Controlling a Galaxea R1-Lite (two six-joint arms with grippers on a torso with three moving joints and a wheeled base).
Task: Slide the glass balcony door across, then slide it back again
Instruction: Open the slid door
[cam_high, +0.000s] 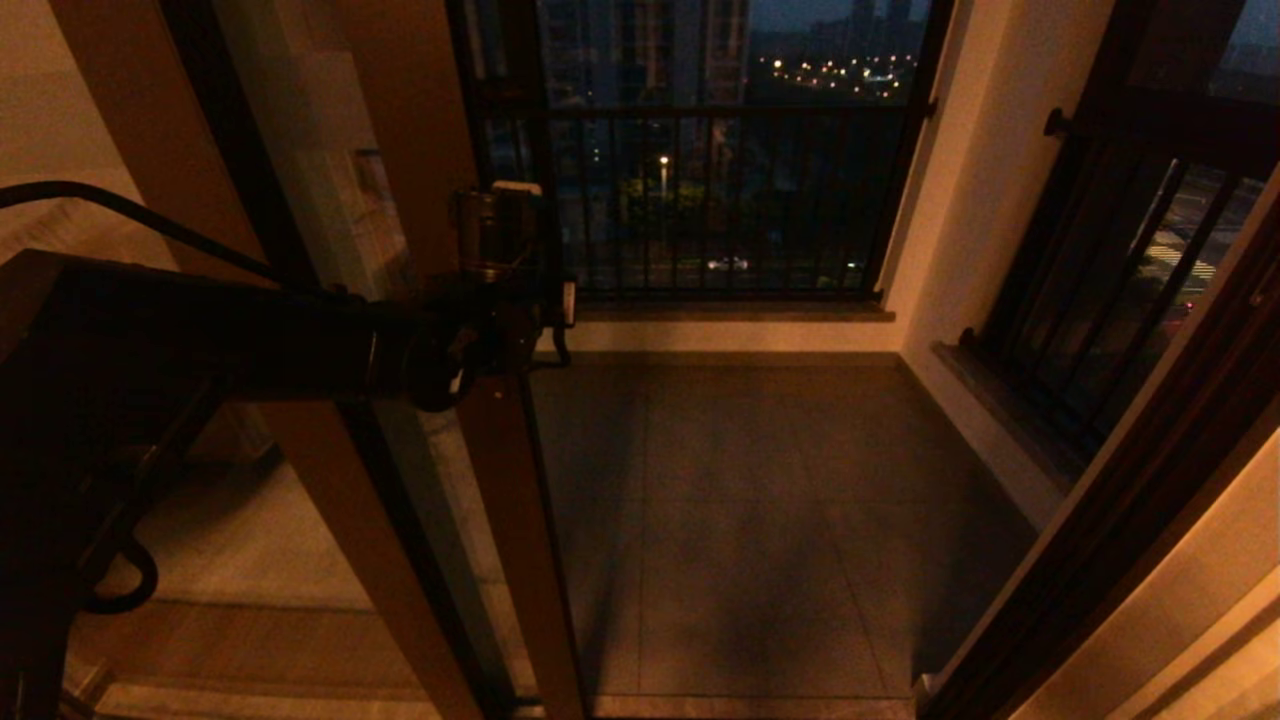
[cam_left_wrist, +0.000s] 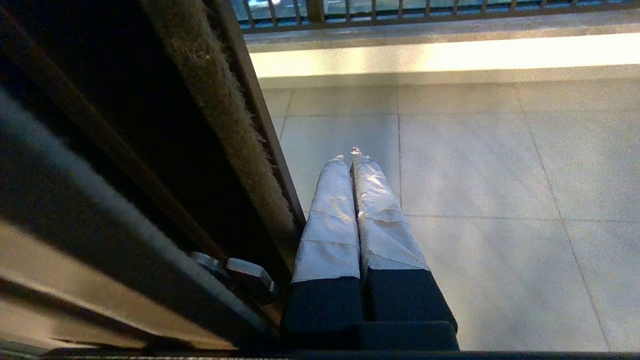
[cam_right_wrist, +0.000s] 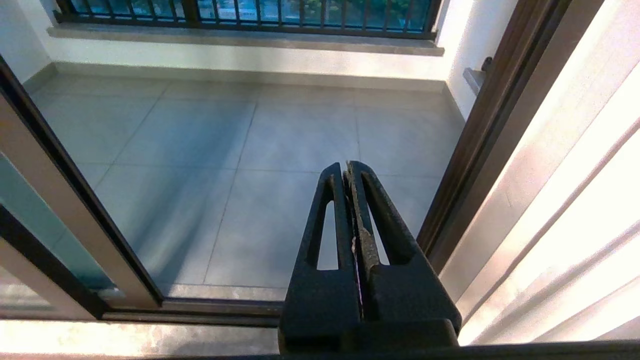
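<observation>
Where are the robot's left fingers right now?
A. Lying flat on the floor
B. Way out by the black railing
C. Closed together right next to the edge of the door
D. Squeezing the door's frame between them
C. In the left wrist view the left gripper has its fingers pressed together, empty, alongside the fuzzy edge of the glass balcony door, above the floor tiles.

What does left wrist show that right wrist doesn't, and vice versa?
Left wrist only: the left gripper, taped fingers shut, right beside the glass balcony door edge with its brush seal, and a small latch low on the frame.
Right wrist only: the right gripper, shut and holding nothing, over the open doorway, plus the floor track and the jamb.
Both: the tiled balcony floor and the railing window.
</observation>
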